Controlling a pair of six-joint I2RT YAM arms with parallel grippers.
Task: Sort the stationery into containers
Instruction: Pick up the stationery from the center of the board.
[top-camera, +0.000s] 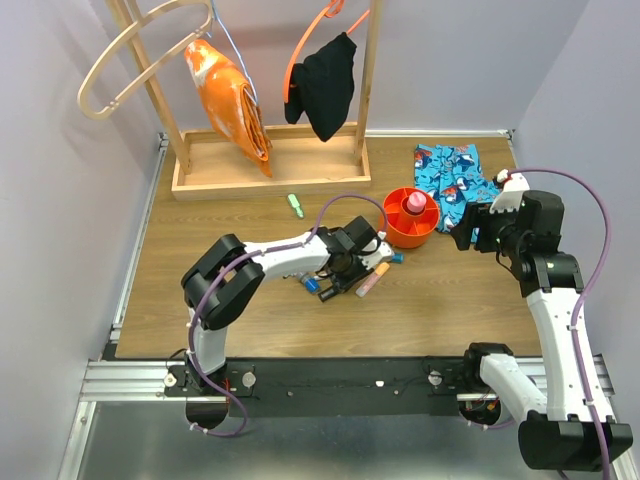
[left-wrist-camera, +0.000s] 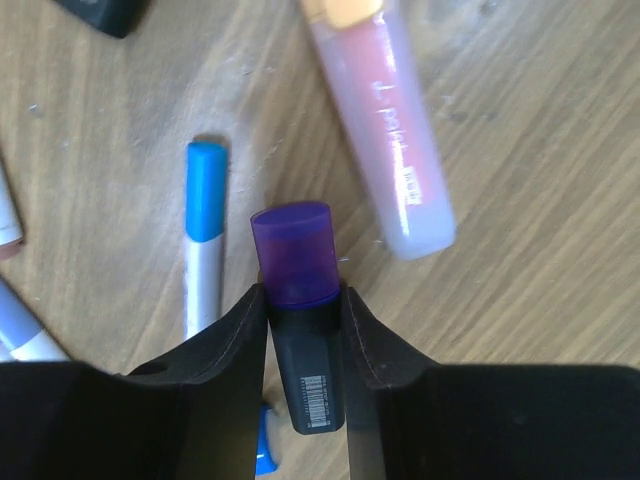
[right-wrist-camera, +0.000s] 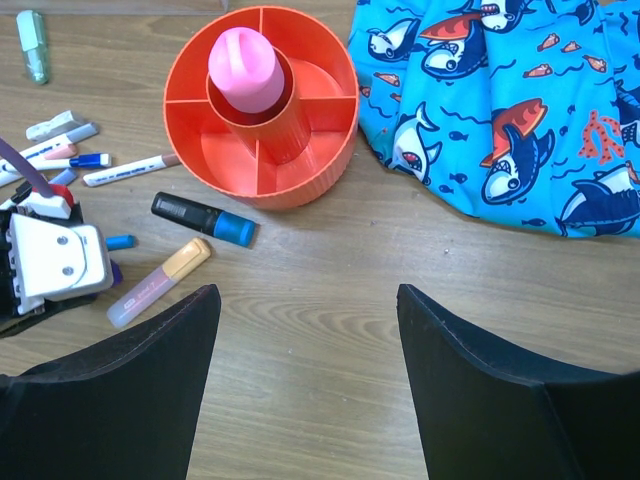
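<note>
purple-capped black highlighter (left-wrist-camera: 303, 330), barcode on barrel, pinched by left tool (left-wrist-camera: 302, 298)

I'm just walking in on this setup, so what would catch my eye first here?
The round orange tub sits near the middle of the top view, with a pink tube standing in its centre cup. Just left of it and nearer the arm bases, the left gripper straddles a purple-capped highlighter among scattered pens. A bright blue shark-print cloth lies to the tub's right.
</note>
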